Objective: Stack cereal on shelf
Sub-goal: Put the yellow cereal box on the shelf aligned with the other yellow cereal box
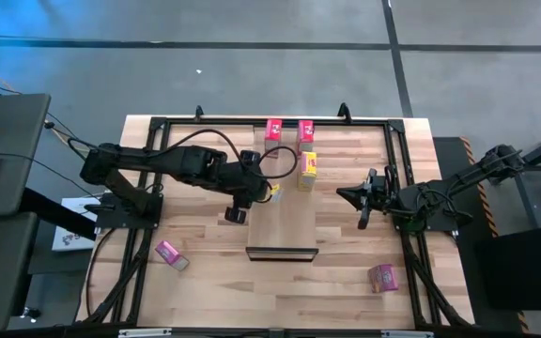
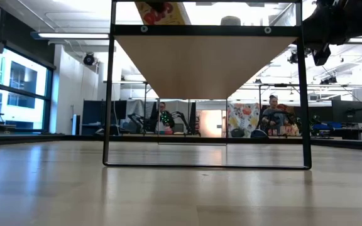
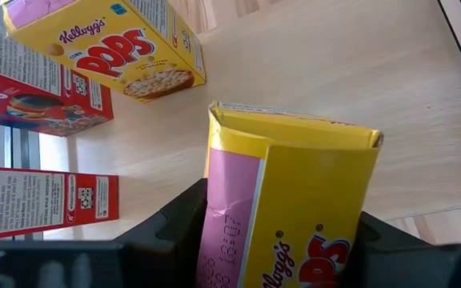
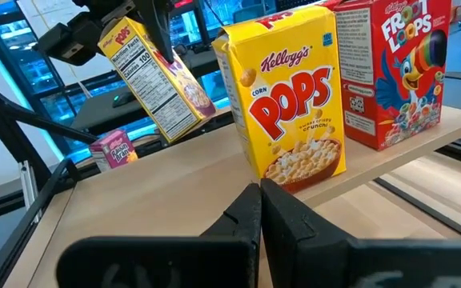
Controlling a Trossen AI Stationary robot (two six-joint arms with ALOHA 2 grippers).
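Note:
The shelf [image 1: 285, 221] is a long light-wood plank with a dark bar at its near end. Two red cereal boxes [image 1: 273, 129] [image 1: 306, 130] and a yellow one [image 1: 306, 170] stand upright on their bottom ends on its far part. My left gripper [image 1: 265, 188] is over the shelf's left edge, shut on a second yellow box [image 3: 294, 208]. My right gripper [image 4: 261, 198] [image 1: 344, 194] is shut and empty, level, right of the shelf. One pink box [image 1: 170, 254] lies on the table near left, another [image 1: 381, 277] near right. My left gripper pinches the yellow box between its two fingers, one finger [image 3: 170, 232] beside the pink side panel [image 3: 226, 240], the other on the opposite side. The fingers slant down from the table's left. The box [image 4: 154, 76] hangs tilted, its free end lowest, apparently clear of the shelf.
A black frame rail [image 1: 144, 202] runs round the tabletop's edges. The shelf stands on a thin dark frame [image 2: 109, 94] above the table. Bare plank lies between the standing boxes and the dark bar [image 1: 282, 252]. People sit in the room beyond the table [image 2: 272, 116].

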